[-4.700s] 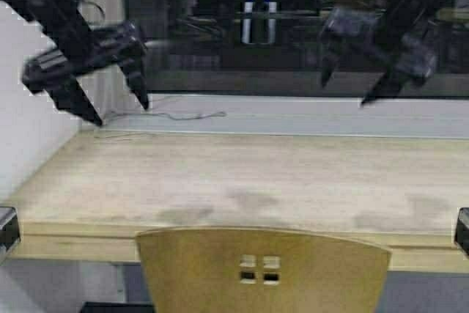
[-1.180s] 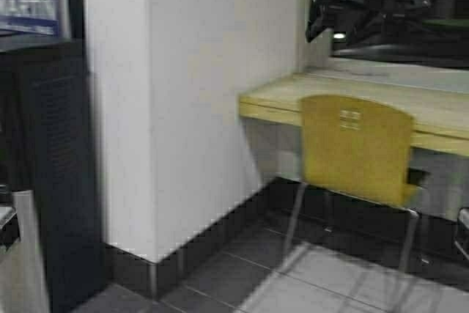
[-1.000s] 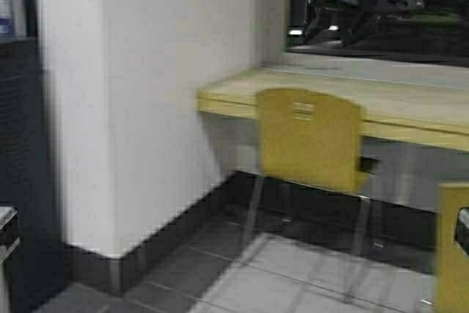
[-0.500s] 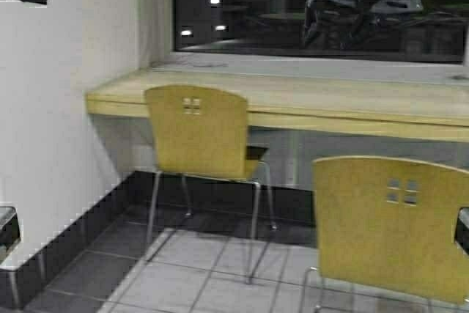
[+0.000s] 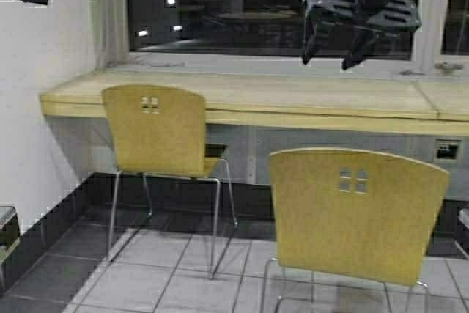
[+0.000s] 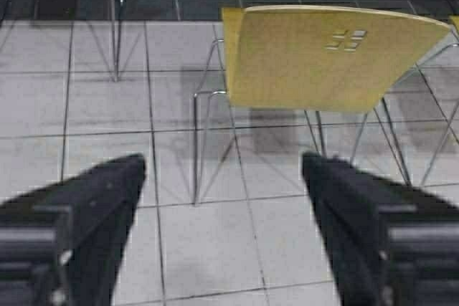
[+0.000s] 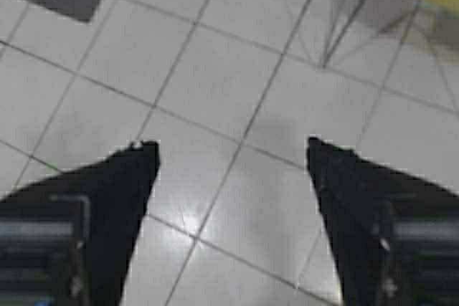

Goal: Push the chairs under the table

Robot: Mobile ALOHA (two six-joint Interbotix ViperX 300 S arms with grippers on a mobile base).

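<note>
Two tan-yellow plywood chairs with curved backrests and thin chrome legs are seen before the long pale-wood bench [image 5: 242, 100] that runs under the dark window. The far chair [image 5: 155, 133] is set close to the bench edge, its seat apparently reaching just beneath the top, so it is judged to be already pushed in. The near chair [image 5: 355, 210] is set well back on the grey tiled floor [image 5: 146, 284], with its backrest turned to the robot, and is judged to be the one that remains to be pushed.

Both arms are held raised, probably so that nothing is struck while the base is positioned. The right tool [image 5: 333, 53] is held high in front of the window, fingers pointing down and spread wide, with nothing gripped. The left tool [image 6: 222, 177] is raised at the upper left of the high view; in its wrist view the fingers are seen parted wide and empty, with a chair backrest beyond them.
</note>
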